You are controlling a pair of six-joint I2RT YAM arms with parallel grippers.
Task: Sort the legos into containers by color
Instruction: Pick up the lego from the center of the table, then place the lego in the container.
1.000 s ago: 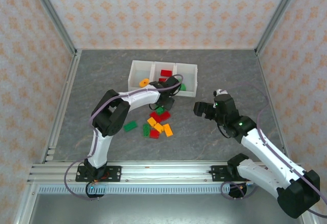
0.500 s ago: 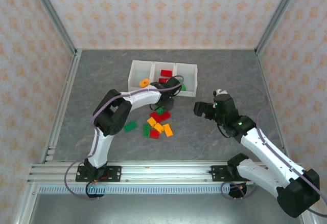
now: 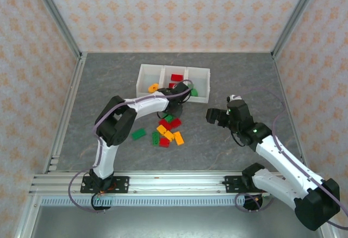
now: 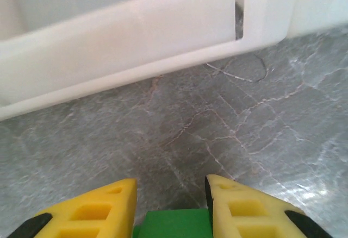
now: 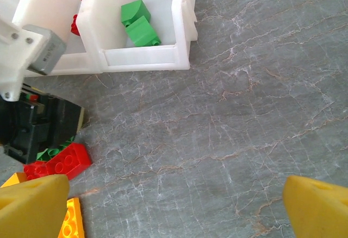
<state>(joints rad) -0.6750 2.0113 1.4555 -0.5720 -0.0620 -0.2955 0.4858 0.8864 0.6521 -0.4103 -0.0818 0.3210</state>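
The left fingers (image 4: 244, 211) pinch a green brick (image 4: 173, 224) by its sides, probably light, hard and slippery, while the right fingers (image 5: 32, 200) gape empty.

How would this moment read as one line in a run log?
left gripper: clamped on green lego, beside containers | right gripper: open, empty, above table | red lego: unsorted

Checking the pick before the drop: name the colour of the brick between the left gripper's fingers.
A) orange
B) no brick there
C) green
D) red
C: in the left wrist view a green brick fills the gap between the yellow fingers of the left gripper.
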